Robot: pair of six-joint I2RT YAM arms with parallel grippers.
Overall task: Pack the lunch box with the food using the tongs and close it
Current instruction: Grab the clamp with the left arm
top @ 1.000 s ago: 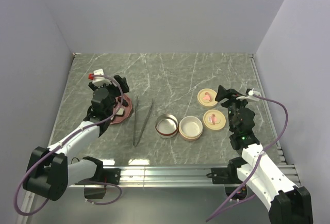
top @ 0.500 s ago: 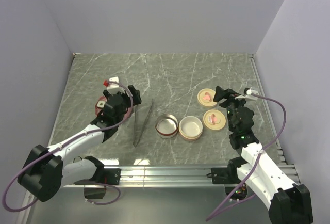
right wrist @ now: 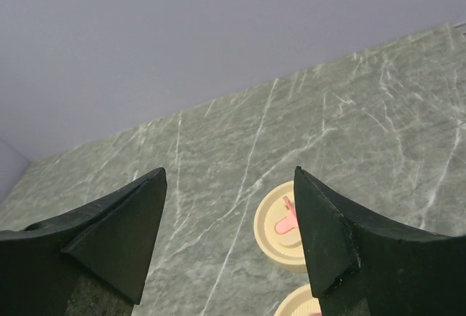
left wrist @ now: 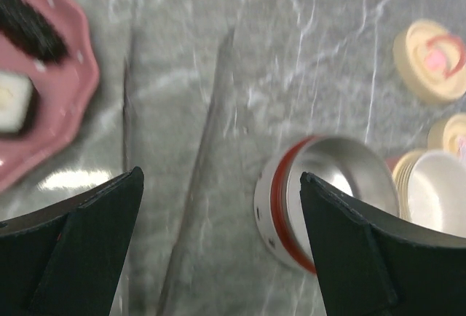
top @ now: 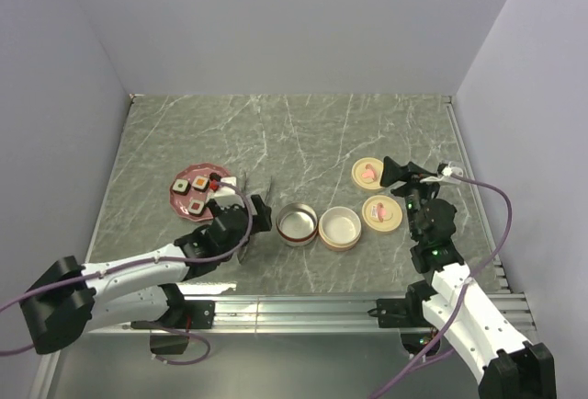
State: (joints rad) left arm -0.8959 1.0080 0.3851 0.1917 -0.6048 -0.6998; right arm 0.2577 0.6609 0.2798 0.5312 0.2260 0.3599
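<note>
The silver tongs point(left wrist: 206, 137) lie on the marble between the pink plate point(top: 180, 199) and the tins, both arms visible in the left wrist view. My left gripper point(top: 249, 214) hovers open right above them point(left wrist: 220, 177), holding nothing; it covers most of the tongs point(top: 268, 188) from the top. Several pieces of food point(top: 198, 182) sit on the plate. The lunch box shows as two open round tins point(top: 297, 223) point(top: 339, 228) and two cream lids point(top: 369, 173) point(top: 382, 212). My right gripper point(top: 398, 172) is open and empty above the lids point(right wrist: 229, 172).
The red-banded tin point(left wrist: 328, 199) stands just right of my left fingers. The plate point(left wrist: 54, 90) is at their left. A raised rail point(top: 475, 197) borders the table's right edge, and grey walls close in the left, back and right.
My left arm has swung right and toward the near edge, off the plate and over the tongs, uncovering the food. The right arm has hardly moved.
</note>
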